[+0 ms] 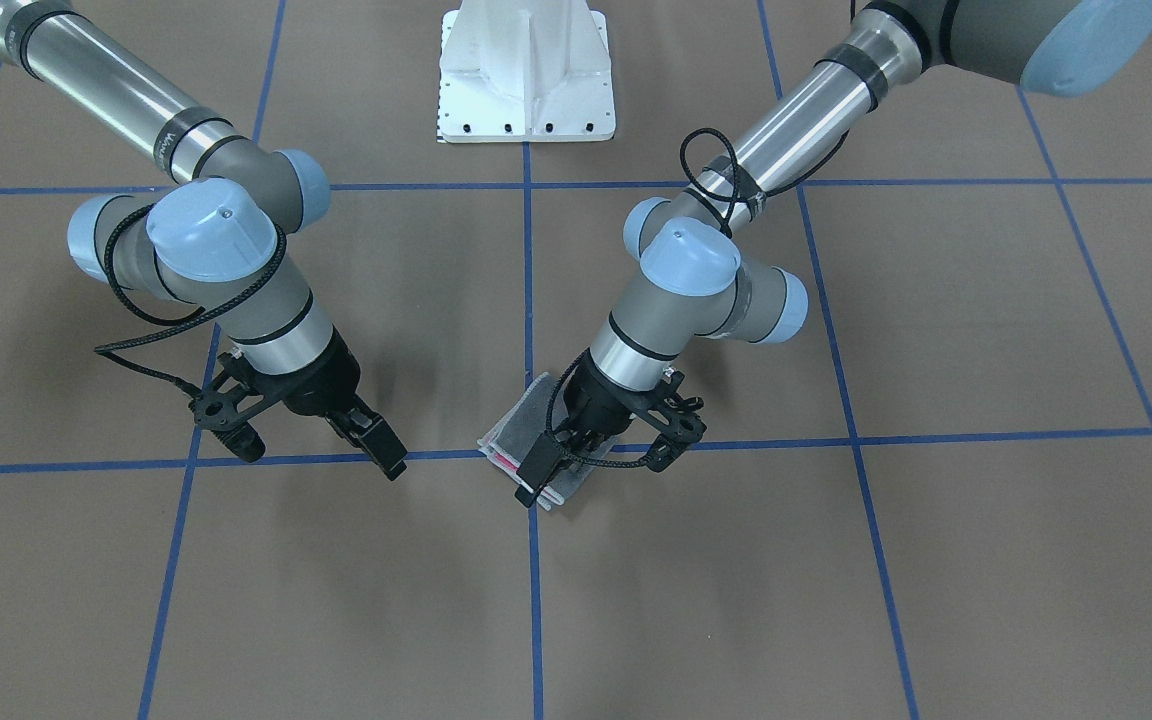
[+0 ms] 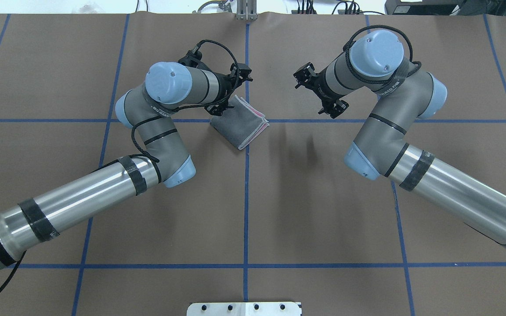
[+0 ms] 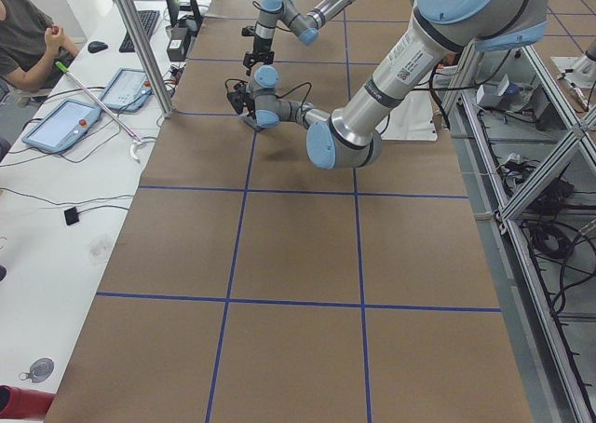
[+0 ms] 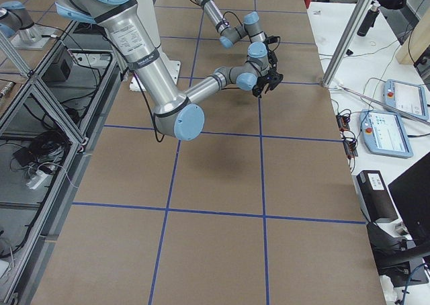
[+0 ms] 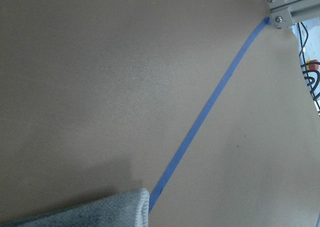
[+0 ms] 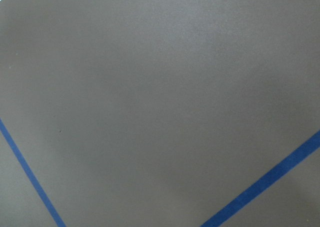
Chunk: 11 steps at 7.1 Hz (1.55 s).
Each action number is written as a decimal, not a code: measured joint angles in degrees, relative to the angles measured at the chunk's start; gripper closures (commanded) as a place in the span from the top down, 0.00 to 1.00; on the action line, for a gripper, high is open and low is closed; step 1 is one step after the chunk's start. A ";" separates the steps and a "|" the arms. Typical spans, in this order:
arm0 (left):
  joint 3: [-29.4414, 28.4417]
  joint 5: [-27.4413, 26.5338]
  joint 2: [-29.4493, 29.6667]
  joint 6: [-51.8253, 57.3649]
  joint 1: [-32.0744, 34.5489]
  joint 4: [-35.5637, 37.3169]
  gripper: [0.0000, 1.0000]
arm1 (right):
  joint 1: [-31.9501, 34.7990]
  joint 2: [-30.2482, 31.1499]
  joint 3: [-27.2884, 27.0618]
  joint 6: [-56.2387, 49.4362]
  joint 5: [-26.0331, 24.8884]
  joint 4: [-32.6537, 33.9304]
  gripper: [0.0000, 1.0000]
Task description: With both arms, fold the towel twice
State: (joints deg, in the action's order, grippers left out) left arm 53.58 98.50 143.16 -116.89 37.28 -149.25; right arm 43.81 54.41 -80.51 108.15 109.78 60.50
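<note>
Front-facing view: the towel [image 1: 518, 428] lies folded small under the left gripper [image 1: 534, 480]; those jaws are open and do not pinch it. The right gripper [image 1: 382, 455] hangs empty, well aside, gap unclear. We would lift straight up. Overhead view: nearly square, no clear long axis, set diagonally, pink-edged layers toward the right jaws.

No wording could be read with any certainty. Small dark lettering ran along the silver tube of the right arm [image 1: 168, 140]. A similar line stood on the left arm [image 3: 402, 64] in the view from the table's left end. Both were too small and blurred to make out. The teach pendants [image 4: 385, 132] on the side bench showed only coloured blocks on their screens, with no legible characters.
</note>
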 measured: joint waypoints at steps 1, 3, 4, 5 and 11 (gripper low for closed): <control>-2.06 -0.47 1.31 0.00 -0.05 -0.20 1.00 | 0.03 0.12 0.00 -0.03 0.00 -0.02 1.00; -4.74 -0.82 2.73 -0.02 -0.14 -0.94 1.00 | 0.14 0.34 -0.08 -0.08 0.00 -0.03 1.00; -5.71 -1.08 3.32 -0.06 -0.17 -1.14 1.00 | 0.21 0.67 -0.30 -0.19 0.00 -0.03 1.00; -6.61 -1.31 3.96 -0.08 -0.18 -1.27 1.00 | 0.29 1.04 -0.63 -0.42 0.00 -0.03 1.00; 8.15 10.39 -0.49 2.15 6.81 6.86 1.00 | 8.15 6.76 -4.33 -10.59 6.21 0.06 1.00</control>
State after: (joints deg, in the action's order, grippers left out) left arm 61.72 108.89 142.67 -114.75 44.09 -142.39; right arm 51.96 61.18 -84.84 97.55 115.99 60.56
